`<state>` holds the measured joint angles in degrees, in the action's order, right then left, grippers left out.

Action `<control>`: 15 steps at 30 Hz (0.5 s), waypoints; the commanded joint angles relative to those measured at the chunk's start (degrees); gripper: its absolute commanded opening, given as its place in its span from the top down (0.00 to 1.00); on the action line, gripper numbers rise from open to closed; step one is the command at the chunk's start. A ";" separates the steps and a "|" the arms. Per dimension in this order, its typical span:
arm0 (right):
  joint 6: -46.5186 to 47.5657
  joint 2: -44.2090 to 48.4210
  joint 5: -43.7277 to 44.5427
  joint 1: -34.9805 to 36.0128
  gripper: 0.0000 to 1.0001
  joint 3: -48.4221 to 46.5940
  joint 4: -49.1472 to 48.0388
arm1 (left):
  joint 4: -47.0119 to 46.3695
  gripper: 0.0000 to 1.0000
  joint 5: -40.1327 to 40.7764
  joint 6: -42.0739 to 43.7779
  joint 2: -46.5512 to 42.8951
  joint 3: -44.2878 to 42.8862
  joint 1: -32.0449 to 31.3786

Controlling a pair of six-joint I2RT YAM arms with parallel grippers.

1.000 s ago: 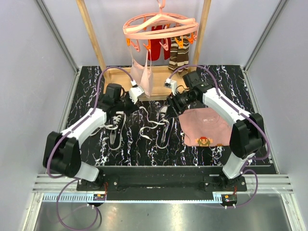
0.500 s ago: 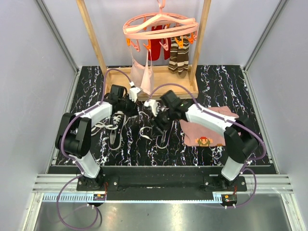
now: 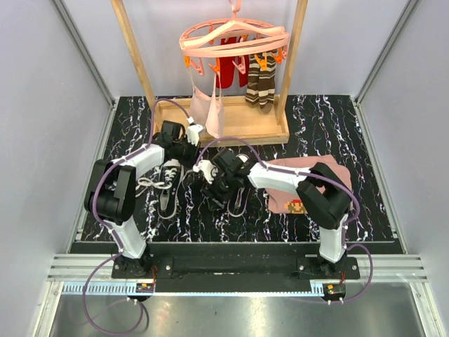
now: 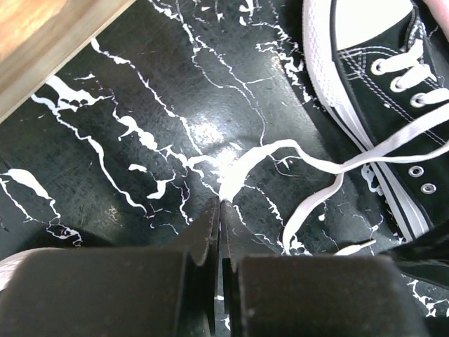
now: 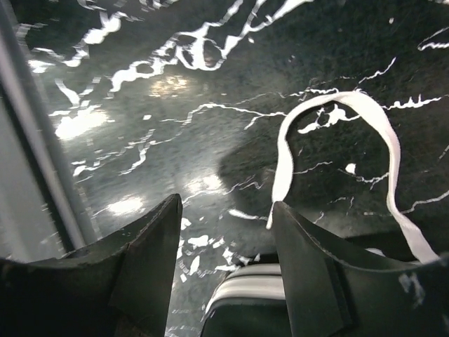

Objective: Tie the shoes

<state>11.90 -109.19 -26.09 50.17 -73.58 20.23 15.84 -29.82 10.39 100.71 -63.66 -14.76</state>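
Left gripper [image 4: 220, 205] pinching shut on a white lace [image 4: 237, 175] end, right gripper [image 5: 226, 210] hanging with jaws apart over a lace loop [image 5: 280, 165], left shoe [image 3: 168, 189] and right shoe [image 3: 238, 200] lying side by side on the black marbled mat [image 3: 316, 119].

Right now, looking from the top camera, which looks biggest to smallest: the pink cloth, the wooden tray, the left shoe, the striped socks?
1. Wooden tray
2. Pink cloth, partly under an arm
3. Left shoe and striped socks look about alike. The socks hang nearer the camera, so I won't rank them.
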 commanded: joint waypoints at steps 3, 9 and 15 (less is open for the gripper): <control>1.02 -4.10 4.99 0.72 0.36 -2.79 -3.53 | 0.42 1.00 -2.61 -1.25 1.16 -2.96 0.70; 0.40 -6.83 5.69 0.72 0.38 -4.11 -4.50 | 0.77 1.00 -3.40 -1.78 1.77 -3.31 1.14; 1.63 -8.58 7.71 0.98 0.43 -5.34 -4.23 | 0.51 1.00 -3.66 -1.87 1.77 -3.14 1.40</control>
<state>12.19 -115.87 -21.37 50.46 -77.01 16.69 17.41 -31.33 9.08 102.21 -64.62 -14.00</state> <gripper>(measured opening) 0.586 0.003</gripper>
